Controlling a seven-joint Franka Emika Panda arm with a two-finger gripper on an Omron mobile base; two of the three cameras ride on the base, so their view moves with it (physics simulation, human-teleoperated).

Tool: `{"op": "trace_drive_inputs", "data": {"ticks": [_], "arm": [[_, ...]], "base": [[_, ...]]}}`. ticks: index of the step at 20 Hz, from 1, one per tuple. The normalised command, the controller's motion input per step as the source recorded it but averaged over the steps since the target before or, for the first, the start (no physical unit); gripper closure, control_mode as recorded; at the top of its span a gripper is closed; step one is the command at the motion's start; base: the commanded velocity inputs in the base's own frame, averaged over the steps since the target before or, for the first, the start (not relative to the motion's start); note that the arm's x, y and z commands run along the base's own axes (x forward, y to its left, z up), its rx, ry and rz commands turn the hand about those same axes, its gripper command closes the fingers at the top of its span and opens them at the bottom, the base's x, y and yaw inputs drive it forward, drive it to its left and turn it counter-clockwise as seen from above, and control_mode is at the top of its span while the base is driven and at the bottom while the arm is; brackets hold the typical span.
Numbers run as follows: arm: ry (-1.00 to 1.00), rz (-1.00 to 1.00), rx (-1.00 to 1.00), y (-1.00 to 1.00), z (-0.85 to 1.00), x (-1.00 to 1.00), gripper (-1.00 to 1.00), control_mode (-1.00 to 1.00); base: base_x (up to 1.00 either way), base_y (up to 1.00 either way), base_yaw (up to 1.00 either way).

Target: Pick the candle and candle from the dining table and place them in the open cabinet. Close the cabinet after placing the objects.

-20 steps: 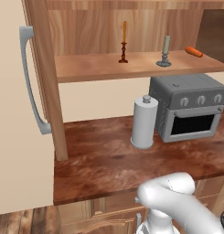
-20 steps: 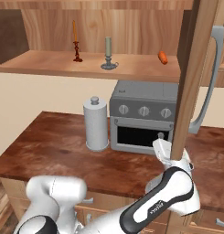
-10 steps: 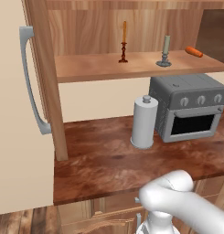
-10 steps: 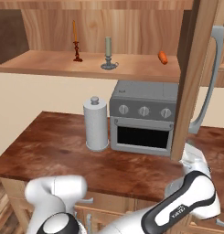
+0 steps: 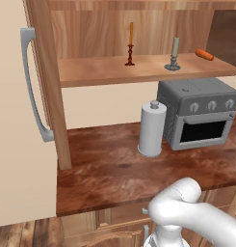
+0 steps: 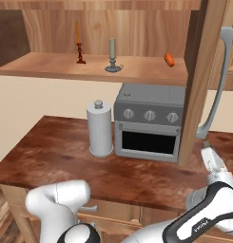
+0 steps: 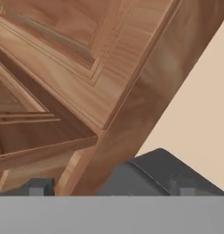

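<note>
Tool (image 6: 209,154), jaws apart, sits by the cabinet door (image 6: 199,80); both candles (image 6: 113,56) stand on the shelf.

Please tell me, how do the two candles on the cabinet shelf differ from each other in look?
The orange taper candle is thin, while the pale stub candle is thicker and grey-beige. The orange taper candle stands on a dark red holder with a stem; the pale stub candle sits on a flat grey round base. Both stand upright on the cabinet shelf, apart from each other.
</note>
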Motion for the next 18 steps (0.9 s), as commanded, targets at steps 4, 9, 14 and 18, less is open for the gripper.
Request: {"op": "trace_drive_inputs", "data": {"ticks": [4,9,14,18], "arm": [[0.02,0.0,0.07,-0.33,0.0,0.0,-1.0,-1.0],[0.01,0.0,0.09,-0.34,0.02,0.0,-1.0,-1.0],[0.0,0.0,0.07,-0.11,0.37,-0.01,-1.0,-1.0],[-0.03,0.0,0.0,0.0,0.63,-0.16,-1.0,-1.0]], "base": [[0.0,0.0,0.0],[0.0,0.0,0.0],[0.0,0.0,0.0],[0.0,0.0,0.0]]}}
